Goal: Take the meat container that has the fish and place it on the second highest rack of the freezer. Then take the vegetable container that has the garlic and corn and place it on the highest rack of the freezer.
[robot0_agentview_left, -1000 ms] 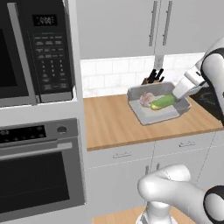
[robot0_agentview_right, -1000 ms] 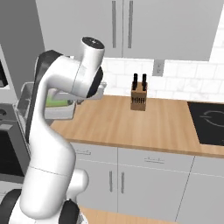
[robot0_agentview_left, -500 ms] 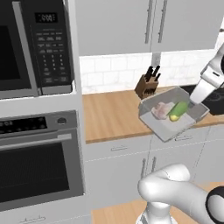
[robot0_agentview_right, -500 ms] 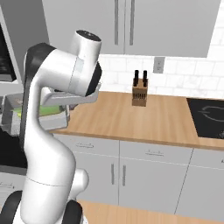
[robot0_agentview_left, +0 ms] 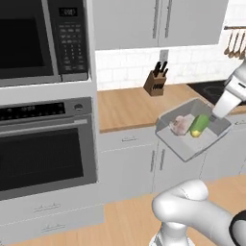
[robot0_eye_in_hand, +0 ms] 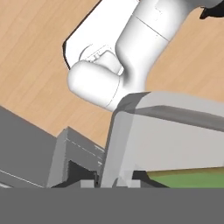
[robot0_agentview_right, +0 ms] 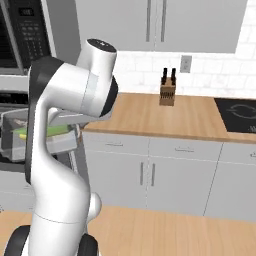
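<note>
the vegetable container [robot0_agentview_left: 192, 144] was held in the air in front of the lower cabinets [robot0_agentview_left: 144, 163], clear of the wooden counter [robot0_agentview_left: 125, 108] and tilted, its near corner lower. the gripper [robot0_agentview_left: 216, 114] was clamped on the container's right rim, its jaws nearly together. inside the tray, the corn [robot0_agentview_left: 199, 125] lay just beside the garlic [robot0_agentview_left: 180, 125], the cob toward the gripper side.

in the right base view, the container [robot0_agentview_right: 35, 140] sat behind the arm, with the green of the corn [robot0_agentview_right: 40, 131] visible at its rim. in the hand view, the tray wall [robot0_eye_in_hand: 166, 140] stood close to the camera and a strip of the green cob [robot0_eye_in_hand: 192, 177] showed past it.

a knife block [robot0_agentview_left: 155, 82] stood on the counter against the tiled wall, well apart from the tray. the oven [robot0_agentview_left: 45, 149] and the microwave [robot0_agentview_left: 43, 38] stood to the left of the counter.
</note>
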{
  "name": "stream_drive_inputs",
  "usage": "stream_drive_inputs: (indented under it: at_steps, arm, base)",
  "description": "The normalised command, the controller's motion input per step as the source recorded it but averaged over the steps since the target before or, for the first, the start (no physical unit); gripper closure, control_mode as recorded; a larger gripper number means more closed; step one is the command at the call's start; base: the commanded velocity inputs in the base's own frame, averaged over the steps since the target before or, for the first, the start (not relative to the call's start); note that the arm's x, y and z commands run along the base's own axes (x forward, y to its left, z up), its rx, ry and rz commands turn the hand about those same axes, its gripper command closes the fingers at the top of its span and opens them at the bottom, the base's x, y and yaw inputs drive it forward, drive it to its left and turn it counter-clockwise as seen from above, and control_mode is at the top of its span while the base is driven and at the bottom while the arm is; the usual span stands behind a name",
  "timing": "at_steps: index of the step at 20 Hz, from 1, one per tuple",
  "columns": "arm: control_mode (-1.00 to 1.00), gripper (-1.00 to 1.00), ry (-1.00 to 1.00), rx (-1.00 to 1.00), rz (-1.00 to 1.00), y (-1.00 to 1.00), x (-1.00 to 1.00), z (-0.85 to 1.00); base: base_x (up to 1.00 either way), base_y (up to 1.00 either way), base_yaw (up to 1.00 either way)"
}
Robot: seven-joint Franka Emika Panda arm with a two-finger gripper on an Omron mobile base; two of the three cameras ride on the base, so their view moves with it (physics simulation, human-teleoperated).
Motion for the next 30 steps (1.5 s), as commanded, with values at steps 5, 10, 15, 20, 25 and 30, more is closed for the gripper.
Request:
stream_drive_inputs:
  at_steps: [5,10,15,20,25,30]
  arm:
    - [1.00,1.00,0.00,0.00,0.00,0.00,0.00,0.00]
    - [1.00,1.00,0.00,0.00,0.00,0.00,0.00,0.00]
    - [1.00,1.00,0.00,0.00,0.00,0.00,0.00,0.00]
    - [1.00,1.00,0.00,0.00,0.00,0.00,0.00,0.00]
    - [1.00,1.00,0.00,0.00,0.00,0.00,0.00,0.00]
    - [1.00,1.00,0.00,0.00,0.00,0.00,0.00,0.00]
  base:
    - [-0.08,1.00,0.00]
    - [0.00,1.00,0.01]
    - [0.00,1.00,0.01]
    - [0.00,1.00,0.00]
    - [0.00,1.00,-0.02]
    - [0.00,1.00,-0.05]
